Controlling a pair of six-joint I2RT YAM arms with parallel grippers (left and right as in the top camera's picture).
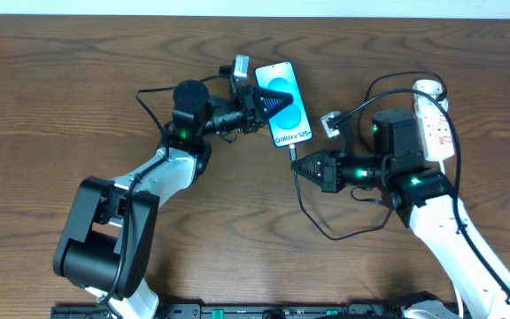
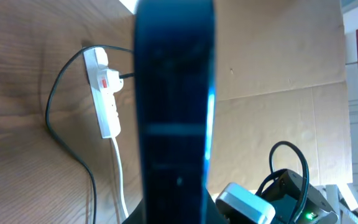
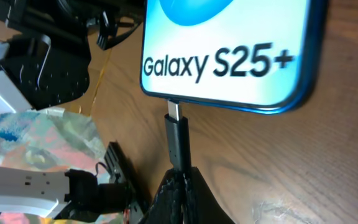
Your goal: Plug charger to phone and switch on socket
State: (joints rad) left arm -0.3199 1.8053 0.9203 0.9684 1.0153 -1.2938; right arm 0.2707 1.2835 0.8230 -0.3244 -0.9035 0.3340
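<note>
The phone (image 1: 287, 105) is held up at an angle above the table's middle back, its light blue screen reading "Galaxy S25+". My left gripper (image 1: 268, 100) is shut on its side edge; in the left wrist view the phone (image 2: 176, 106) shows edge-on as a dark vertical bar. The right gripper (image 1: 297, 165) is shut on the charger's connector (image 3: 176, 140). The connector's metal tip meets the port in the phone's bottom edge (image 3: 229, 102). The charger's thin black cable (image 1: 326, 232) loops back toward the white socket (image 1: 435, 120) at the right, where it is plugged in.
My left arm's grey-white wrist camera sits behind the left gripper, and the other small grey block (image 1: 330, 123) is the right arm's wrist camera. The socket (image 2: 103, 93) with its red switch and white cord also shows in the left wrist view.
</note>
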